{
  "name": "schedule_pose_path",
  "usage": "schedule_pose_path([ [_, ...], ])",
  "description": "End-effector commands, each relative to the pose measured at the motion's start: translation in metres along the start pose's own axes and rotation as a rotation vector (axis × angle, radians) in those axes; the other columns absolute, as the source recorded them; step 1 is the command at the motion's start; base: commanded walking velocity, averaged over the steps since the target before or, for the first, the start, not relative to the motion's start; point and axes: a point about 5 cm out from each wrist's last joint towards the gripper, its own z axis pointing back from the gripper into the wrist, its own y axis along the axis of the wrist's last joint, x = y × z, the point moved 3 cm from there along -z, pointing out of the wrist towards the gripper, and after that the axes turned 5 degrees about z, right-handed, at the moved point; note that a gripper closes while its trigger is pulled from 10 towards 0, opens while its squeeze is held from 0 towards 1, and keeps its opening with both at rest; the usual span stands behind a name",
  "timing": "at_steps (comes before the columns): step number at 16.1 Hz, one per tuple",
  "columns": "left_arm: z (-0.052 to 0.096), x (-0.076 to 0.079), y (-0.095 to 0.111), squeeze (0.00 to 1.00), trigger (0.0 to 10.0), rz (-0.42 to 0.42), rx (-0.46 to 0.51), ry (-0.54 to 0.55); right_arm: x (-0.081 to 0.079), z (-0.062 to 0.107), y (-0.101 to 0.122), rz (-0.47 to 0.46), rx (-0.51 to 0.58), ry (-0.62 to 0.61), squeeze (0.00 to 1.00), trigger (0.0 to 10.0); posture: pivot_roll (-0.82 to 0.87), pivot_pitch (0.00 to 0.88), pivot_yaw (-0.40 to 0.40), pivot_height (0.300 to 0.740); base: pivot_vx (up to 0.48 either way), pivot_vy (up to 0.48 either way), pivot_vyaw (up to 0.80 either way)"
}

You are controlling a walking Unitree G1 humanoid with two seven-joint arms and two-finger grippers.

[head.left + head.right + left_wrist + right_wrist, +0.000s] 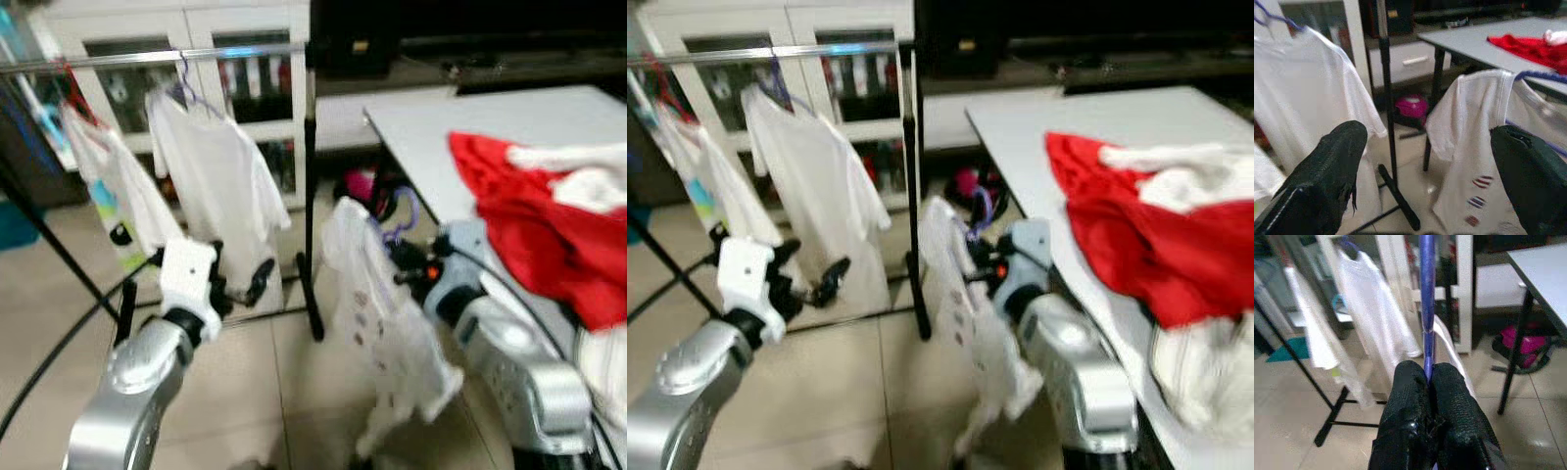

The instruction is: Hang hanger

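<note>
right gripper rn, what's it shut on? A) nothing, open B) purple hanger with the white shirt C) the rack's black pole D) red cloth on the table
B: the right gripper has its fingers pinched shut on the purple hanger, and the white shirt hangs from it beside the table.

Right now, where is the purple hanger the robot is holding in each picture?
Left eye view: purple hanger right of centre, above the right arm.
Right eye view: near the middle.
Left wrist view: upper right, on the white shirt.
Right wrist view: upright, pinched by the right gripper.
Shared landmark: black rack post.
</note>
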Motion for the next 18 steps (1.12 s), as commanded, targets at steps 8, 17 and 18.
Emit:
schedule_pose_path([
  [8, -0.005, 0.01, 0.001, 0.13, 10.0, -0.005, -0.006, -0.117, -0.011, -0.004, 0.017, 0.063, 0.026, 0.086, 0.0, 10.0, -0.11, 0.0, 0.019, 0.74, -0.15, 0.0, 0.0],
  [17, -0.036, 0.024, 0.017, 1.0, 10.0, -0.036, 0.034, -0.223, -0.036, -0.009, 0.052, 0.112, 0.121, 0.211, 0.0, 0.0, -0.13, 0.0, 0.014, 0.74, 0.0, 0.0, 0.0],
  [18, -0.038, 0.025, 0.018, 1.0, 10.0, -0.034, 0.032, -0.225, -0.037, -0.009, 0.053, 0.117, 0.124, 0.219, 0.0, 0.0, -0.13, 0.0, 0.013, 0.74, 0.0, 0.0, 0.0],
])
